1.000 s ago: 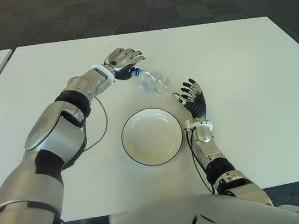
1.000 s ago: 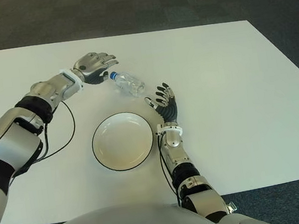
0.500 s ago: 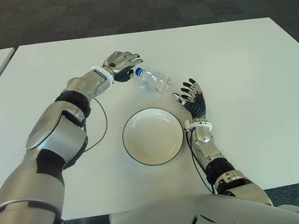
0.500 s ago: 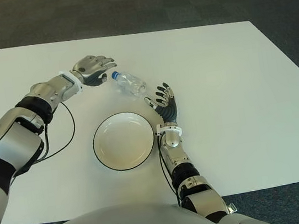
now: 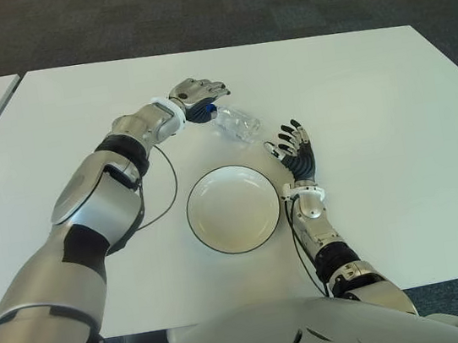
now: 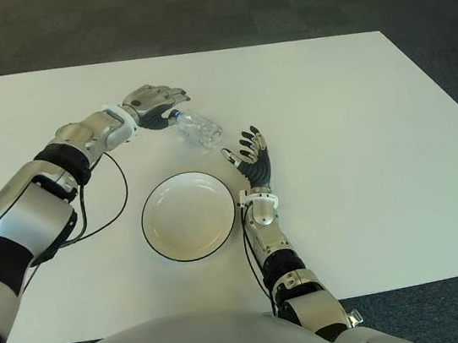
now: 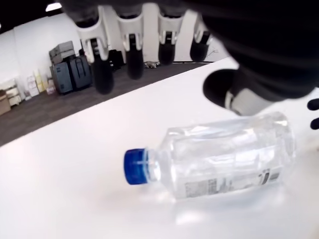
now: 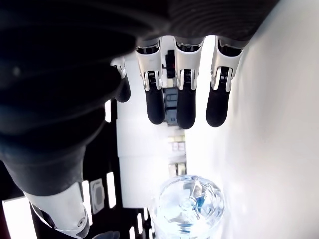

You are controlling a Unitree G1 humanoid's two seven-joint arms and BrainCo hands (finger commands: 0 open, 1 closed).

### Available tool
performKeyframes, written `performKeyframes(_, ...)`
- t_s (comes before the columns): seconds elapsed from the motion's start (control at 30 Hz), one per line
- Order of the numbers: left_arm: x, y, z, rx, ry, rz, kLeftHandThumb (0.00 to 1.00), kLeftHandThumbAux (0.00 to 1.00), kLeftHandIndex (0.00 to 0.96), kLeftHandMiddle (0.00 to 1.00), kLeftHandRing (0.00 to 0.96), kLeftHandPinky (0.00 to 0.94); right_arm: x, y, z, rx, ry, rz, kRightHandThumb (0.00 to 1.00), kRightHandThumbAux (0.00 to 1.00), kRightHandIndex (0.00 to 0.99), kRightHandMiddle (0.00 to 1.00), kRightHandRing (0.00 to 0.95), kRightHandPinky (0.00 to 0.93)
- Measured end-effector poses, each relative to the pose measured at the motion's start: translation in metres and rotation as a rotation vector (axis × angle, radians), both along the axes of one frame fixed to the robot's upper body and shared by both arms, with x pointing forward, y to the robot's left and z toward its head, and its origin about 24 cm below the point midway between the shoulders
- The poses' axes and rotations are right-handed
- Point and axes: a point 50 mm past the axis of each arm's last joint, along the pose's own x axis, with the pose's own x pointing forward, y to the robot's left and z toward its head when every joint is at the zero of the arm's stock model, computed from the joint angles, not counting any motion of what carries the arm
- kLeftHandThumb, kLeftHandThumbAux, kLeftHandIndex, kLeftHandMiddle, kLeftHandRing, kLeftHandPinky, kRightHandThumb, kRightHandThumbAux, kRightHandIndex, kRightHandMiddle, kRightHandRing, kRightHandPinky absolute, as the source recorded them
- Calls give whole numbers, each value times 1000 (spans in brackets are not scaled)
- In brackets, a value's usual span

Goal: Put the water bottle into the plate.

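One white table (image 5: pixel 388 89), carrying everything in play. One white plate (image 5: pixel 232 208) with a dark rim, near the table's front edge, holding nothing.

Two robot hands. Left hand (image 5: pixel 199 97) at about 11 o'clock from the plate, poised over the cap end of the bottle, fingers (image 7: pixel 133 55) spread and relaxed, gripping nothing; thumb just beside the bottle's shoulder in the left wrist view, contact not certain. Right hand (image 5: pixel 294 147) at about 2 o'clock from the plate, just beside its rim, fingers extended and apart, holding nothing.

One clear water bottle (image 5: pixel 236 124), lying on its side on the table at about 12 o'clock from the plate, not yet in it. Long axis running from 10 o'clock to 4 o'clock: one blue cap (image 7: pixel 136 166) toward the left hand, base toward the right hand. Bottle thus between the two hands, left hand plainly nearer and already above the neck.

Likely next: closing the left hand around the body, across the long axis, then carrying toward 6 o'clock to the plate.
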Motion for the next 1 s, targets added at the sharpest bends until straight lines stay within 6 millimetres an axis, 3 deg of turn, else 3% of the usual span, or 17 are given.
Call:
performKeyframes(0.43,0,-13,-4,-117,84,58,663,531,6,59,101,195,-5,1,4,0,-28,-5,645,783,99,216,229,290)
performKeyframes(0.77,-3,-11,-12,-150,113,93,648,551,8,61,101,200,-5,2,5,-23,-36,-3,577,763,81,208,227,282)
performKeyframes(1.0,-2,-9,-13,-168,115,118,627,567,2,54,93,173,-5,3,8,-40,-48,-9,587,770,82,209,222,277)
